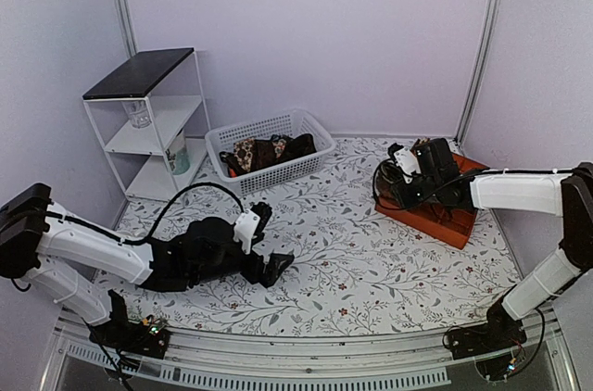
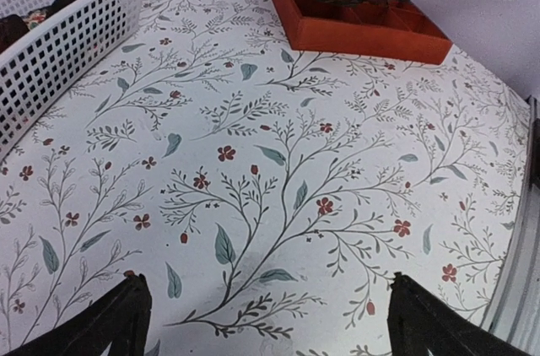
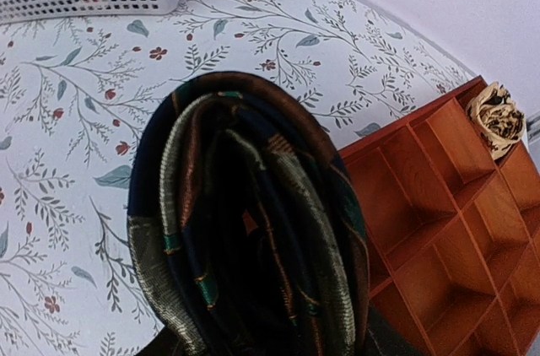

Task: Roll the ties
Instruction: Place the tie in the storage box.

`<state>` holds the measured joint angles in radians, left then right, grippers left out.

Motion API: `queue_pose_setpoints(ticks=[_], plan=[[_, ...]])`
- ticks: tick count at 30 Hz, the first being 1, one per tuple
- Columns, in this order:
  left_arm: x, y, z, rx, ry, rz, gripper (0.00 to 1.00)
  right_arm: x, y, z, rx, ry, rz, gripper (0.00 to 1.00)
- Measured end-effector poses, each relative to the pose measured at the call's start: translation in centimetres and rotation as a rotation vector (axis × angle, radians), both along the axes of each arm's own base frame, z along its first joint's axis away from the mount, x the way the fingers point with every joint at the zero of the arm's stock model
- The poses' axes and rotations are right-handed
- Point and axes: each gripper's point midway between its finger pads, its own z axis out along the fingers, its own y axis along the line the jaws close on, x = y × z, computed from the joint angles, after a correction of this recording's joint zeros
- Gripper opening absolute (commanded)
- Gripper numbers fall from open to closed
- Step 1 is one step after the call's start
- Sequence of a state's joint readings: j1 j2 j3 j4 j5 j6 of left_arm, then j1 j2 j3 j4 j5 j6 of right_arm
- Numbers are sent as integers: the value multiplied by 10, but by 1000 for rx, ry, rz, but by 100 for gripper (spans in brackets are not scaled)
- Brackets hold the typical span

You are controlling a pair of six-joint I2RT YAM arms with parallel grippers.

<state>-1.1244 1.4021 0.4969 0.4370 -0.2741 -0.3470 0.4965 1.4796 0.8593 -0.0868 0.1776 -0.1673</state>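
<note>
A rolled tie [image 3: 245,221], dark navy with green, gold and rust stripes, fills the right wrist view. My right gripper [image 1: 400,176] is part open around it, over the near-left corner of the red wooden compartment tray [image 1: 445,217]. A tan rolled tie [image 3: 496,118] sits in a far compartment. More ties [image 1: 264,152], dark and patterned, lie bunched in the white basket [image 1: 306,118]. My left gripper [image 1: 273,241] is held above the floral tablecloth, open, with nothing between its fingers [image 2: 110,322].
A white shelf unit [image 1: 148,122] with a dark top stands at the back left beside the basket, with glassware on its shelves. The red tray [image 2: 363,31] lies at the right, near the wall. A metal rail runs along the table's near edge.
</note>
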Motion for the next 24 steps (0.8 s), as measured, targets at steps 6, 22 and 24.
queue_pose_setpoints(ticks=[6,22,24], plan=[[0,-1,0,6,3,-3,99,17,2,-15,106,18,-95,49],[0,3,-3,29,17,8,98,32,-8,-28,226,60,-277,48],[1,1,-2,27,15,8,98,30,-10,-33,206,88,-285,47]])
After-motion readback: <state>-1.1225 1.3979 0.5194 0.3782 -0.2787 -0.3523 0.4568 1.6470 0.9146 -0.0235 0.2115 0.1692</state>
